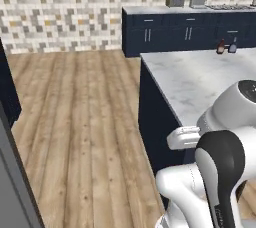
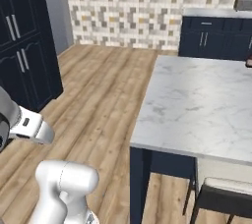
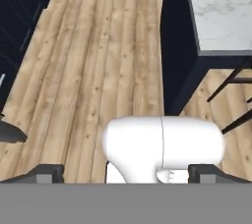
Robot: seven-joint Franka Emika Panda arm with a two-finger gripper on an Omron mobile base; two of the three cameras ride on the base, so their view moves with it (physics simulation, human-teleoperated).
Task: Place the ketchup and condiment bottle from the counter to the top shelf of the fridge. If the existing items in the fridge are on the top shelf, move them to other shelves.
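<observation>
While my gripper [image 3: 126, 171] points down at the wooden floor [image 1: 75, 122], fingers spread and holding nothing, two small bottles [image 1: 226, 47] stand side by side at the far edge of the marble island counter [image 1: 200, 82].

Your arm [image 1: 220, 172] is glossy white with rounded shells, one black joint band, and a dark-capped grey elbow.

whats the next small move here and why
Probably drive the base along the marble-topped island counter toward its far end. The dark red ketchup bottle and the grey condiment bottle stand upright side by side there, far from the arm. The gripper is spread open with nothing between its fingertips, pointing at the wooden floor.
</observation>
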